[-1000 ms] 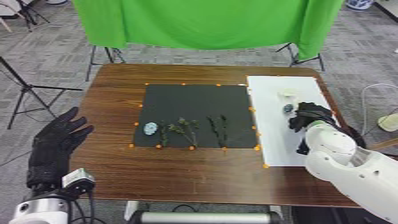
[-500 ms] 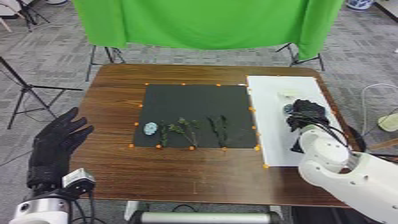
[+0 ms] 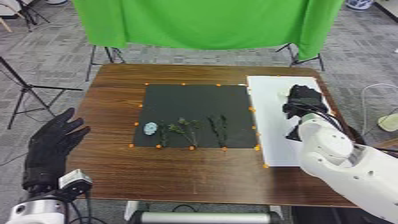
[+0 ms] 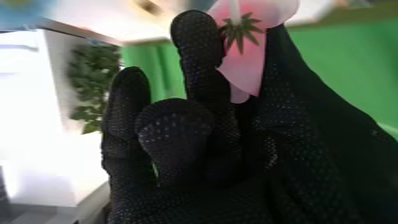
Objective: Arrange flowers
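Right robot hand (image 3: 304, 97), advanced farther over the white board (image 3: 277, 135), pinches a pink flower (image 4: 242, 67) between thumb and fingers, likely readying it for arrangement.

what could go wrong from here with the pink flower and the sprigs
The pink flower sits right against the glove of the right hand, so its petals might get creased or snagged as that hand moves. The green sprigs lie close together on the black mat, so picking one up may drag its neighbour along.
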Controlling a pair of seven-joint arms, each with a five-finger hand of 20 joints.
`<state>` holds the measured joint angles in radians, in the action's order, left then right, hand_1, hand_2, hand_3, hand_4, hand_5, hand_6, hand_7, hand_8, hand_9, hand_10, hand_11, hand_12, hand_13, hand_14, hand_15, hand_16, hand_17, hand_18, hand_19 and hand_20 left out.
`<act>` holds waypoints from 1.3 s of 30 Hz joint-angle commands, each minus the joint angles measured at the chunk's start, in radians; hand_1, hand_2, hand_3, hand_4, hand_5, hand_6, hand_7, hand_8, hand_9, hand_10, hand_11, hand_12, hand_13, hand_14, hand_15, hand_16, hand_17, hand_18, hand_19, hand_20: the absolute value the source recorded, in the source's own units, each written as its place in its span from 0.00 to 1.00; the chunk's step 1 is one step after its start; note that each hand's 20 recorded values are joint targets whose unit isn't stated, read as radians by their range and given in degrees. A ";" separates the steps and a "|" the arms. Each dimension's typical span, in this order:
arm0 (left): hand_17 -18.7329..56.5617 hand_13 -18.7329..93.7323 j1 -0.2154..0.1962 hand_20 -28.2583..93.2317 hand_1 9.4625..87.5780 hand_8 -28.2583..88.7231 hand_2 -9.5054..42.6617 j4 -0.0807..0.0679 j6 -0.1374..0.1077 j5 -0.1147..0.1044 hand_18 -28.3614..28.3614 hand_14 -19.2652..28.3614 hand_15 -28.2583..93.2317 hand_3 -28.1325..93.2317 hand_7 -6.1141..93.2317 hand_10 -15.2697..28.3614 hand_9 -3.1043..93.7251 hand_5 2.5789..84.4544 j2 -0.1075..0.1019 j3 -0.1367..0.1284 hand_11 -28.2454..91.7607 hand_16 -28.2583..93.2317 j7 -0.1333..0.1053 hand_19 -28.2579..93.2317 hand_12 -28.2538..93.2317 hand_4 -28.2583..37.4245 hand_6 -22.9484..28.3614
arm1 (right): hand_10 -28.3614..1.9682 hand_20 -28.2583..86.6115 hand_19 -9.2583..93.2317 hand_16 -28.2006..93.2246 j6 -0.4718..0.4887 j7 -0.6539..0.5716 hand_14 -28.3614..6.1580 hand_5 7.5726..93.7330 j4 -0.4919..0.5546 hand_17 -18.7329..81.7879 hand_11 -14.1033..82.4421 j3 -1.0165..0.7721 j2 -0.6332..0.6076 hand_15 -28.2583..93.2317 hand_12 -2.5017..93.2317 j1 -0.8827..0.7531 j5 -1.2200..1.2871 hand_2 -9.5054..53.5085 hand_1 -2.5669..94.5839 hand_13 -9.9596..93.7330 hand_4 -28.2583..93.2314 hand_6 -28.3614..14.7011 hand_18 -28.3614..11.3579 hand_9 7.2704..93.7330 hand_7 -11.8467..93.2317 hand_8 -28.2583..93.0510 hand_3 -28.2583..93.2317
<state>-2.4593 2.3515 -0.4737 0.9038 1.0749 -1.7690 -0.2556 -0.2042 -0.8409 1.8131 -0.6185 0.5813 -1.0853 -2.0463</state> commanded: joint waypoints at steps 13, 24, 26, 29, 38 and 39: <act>0.12 0.40 -0.015 0.21 0.19 0.14 0.36 -0.010 -0.009 -0.011 0.90 0.93 0.63 0.91 0.24 0.77 0.38 0.42 0.010 -0.021 0.46 0.15 -0.017 0.71 0.30 0.05 0.62 | 0.71 0.34 0.97 0.37 0.000 0.168 0.68 0.89 -0.137 0.49 0.31 0.314 0.566 0.88 0.39 0.334 0.005 0.00 0.58 0.85 0.00 0.70 0.20 1.00 0.35 0.24 0.90; 0.12 0.41 0.091 0.21 0.19 0.13 0.35 -0.067 0.067 0.019 0.90 0.92 0.63 0.92 0.26 0.75 0.39 0.41 0.011 0.027 0.47 0.15 0.029 0.70 0.29 0.05 0.61 | 0.71 0.34 0.97 0.37 -0.251 0.012 0.67 0.89 -0.303 0.48 0.31 0.715 0.725 0.88 0.39 0.599 0.188 0.00 0.58 0.85 0.00 0.70 0.21 1.00 0.35 0.24 0.91; 0.12 0.41 0.129 0.21 0.19 0.13 0.35 -0.074 0.106 0.040 0.90 0.92 0.63 0.92 0.26 0.74 0.39 0.41 0.019 0.019 0.48 0.15 0.084 0.70 0.29 0.04 0.60 | 0.71 0.34 0.96 0.37 -0.185 0.006 0.67 0.89 -0.303 0.47 0.31 0.648 0.718 0.88 0.39 0.530 0.133 0.00 0.58 0.84 0.00 0.70 0.22 1.00 0.35 0.24 0.91; 0.12 0.41 0.148 0.21 0.19 0.12 0.34 -0.076 0.121 0.051 0.90 0.92 0.63 0.92 0.27 0.74 0.39 0.41 0.024 0.018 0.48 0.15 0.108 0.70 0.29 0.04 0.60 | 0.71 0.34 0.95 0.37 -0.166 0.005 0.67 0.89 -0.308 0.46 0.30 0.620 0.721 0.88 0.39 0.492 0.120 0.00 0.58 0.83 0.00 0.71 0.22 1.00 0.35 0.24 0.91; 0.12 0.41 0.147 0.21 0.19 0.12 0.35 -0.069 0.139 0.067 0.90 0.92 0.64 0.92 0.27 0.74 0.39 0.41 0.033 0.012 0.49 0.15 0.157 0.70 0.29 0.04 0.60 | 0.71 0.35 0.94 0.37 -0.036 0.039 0.66 0.88 -0.304 0.45 0.29 0.489 0.743 0.88 0.38 0.362 0.062 0.00 0.57 0.83 0.00 0.71 0.22 1.00 0.35 0.23 0.90; 0.12 0.41 0.149 0.21 0.19 0.12 0.35 -0.070 0.138 0.065 0.90 0.92 0.64 0.92 0.27 0.74 0.39 0.41 0.033 0.012 0.49 0.15 0.157 0.70 0.29 0.04 0.60 | 0.72 0.35 0.94 0.37 -0.014 0.050 0.66 0.88 -0.302 0.44 0.29 0.471 0.746 0.88 0.38 0.346 0.058 0.00 0.57 0.82 0.00 0.71 0.22 0.99 0.35 0.23 0.90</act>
<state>-2.2896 2.2731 -0.3506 0.9591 1.0916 -1.7491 -0.1258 -0.2842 -0.8290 1.5065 -0.1083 1.3059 -0.6009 -1.9740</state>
